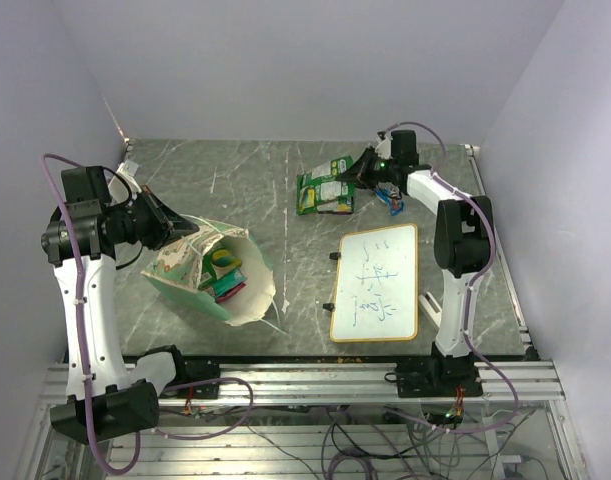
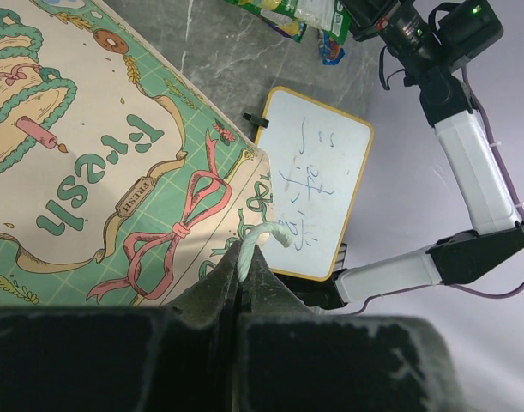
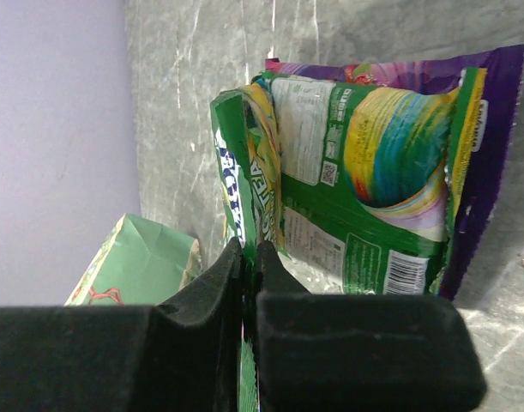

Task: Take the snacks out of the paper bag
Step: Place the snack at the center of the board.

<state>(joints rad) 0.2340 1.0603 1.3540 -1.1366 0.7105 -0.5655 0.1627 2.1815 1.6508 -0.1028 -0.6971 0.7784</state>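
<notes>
Over marbled counter (image 1: pixel 245 180), tipping paper bag (image 1: pixel 180 270) sideways, mouth toward whiteboard (image 1: pixel 375 285).
Pinching string handle (image 2: pixel 266 233) with left tool (image 2: pixel 244 257), glossy green packet (image 3: pixel 244 172) with right tool (image 3: pixel 249 253).

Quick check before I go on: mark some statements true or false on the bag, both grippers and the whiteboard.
1. The left gripper is shut on the bag's string handle. True.
2. The bag is emptied out. False: packets show inside its mouth.
3. The right gripper pinches the edge of a green packet. True.
4. The whiteboard lies under the bag. False: it lies flat on the table, apart from the bag, on the right arm's side.
</notes>
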